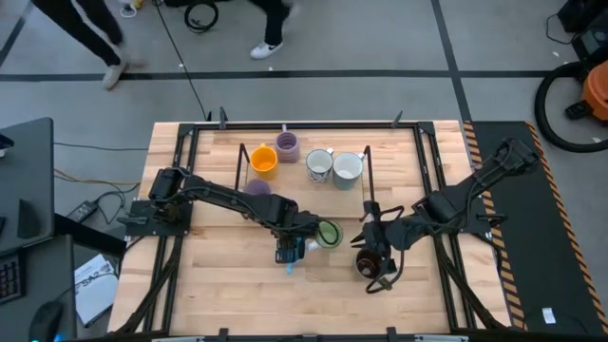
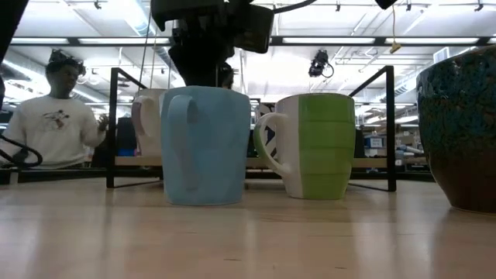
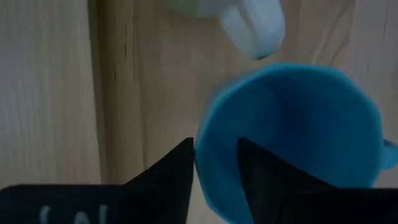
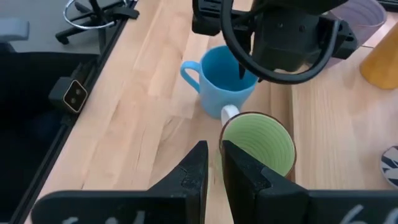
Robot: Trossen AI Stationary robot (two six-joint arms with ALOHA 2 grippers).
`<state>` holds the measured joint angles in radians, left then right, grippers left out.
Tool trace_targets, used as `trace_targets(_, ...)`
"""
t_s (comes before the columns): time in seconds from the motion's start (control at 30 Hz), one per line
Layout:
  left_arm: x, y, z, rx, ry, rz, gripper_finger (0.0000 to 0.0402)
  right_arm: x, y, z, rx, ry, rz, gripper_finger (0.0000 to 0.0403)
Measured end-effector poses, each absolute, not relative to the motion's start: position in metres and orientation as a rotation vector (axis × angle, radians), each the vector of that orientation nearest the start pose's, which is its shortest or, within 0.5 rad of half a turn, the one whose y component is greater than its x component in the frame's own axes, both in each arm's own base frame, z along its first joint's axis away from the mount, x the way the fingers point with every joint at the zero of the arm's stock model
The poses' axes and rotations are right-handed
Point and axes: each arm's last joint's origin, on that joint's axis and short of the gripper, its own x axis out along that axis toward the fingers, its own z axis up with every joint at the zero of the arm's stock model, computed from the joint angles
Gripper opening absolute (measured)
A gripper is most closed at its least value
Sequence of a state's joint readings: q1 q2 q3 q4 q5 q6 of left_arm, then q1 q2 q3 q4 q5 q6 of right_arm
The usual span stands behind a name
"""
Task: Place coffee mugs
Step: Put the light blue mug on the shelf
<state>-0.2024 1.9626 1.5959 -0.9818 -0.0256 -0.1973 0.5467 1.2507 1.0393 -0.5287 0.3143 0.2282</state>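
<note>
L gripper [image 3: 214, 163] straddles the blue mug [image 3: 292, 130] rim, one finger inside and one outside, jaws narrow on the wall; I judge a rim grip for lifting. Green mug [image 4: 258, 142] touching beside it, empty. R gripper [image 4: 213, 163] near green mug, jaws nearly closed, empty. Beyond: rack [image 1: 366, 161] with orange mug [image 1: 264, 161] and others.

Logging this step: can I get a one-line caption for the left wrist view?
Left gripper straddles the blue mug's rim, one jaw inside, one outside, over the wooden table.
</note>
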Motion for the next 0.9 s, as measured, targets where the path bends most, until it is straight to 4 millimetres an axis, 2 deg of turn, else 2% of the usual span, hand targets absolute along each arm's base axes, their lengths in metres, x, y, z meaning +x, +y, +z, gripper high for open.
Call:
trace_targets(0.37, 0.385, -0.08, 0.218, -0.03, 1.367, -0.027, 0.0021, 0.224, 0.129, 0.297, -0.1, 0.687, 0.123, 0.0052)
trace_targets(0.67, 0.384, -0.079, 0.219, -0.042, 1.376, -0.03, 0.0021, 0.224, 0.129, 0.297, -0.101, 0.686, 0.123, 0.0052)
trace_targets(0.9, 0.385, -0.075, 0.234, -0.032, 1.385, -0.026, 0.0021, 0.225, 0.13, 0.297, -0.098, 0.68, 0.124, 0.0052)
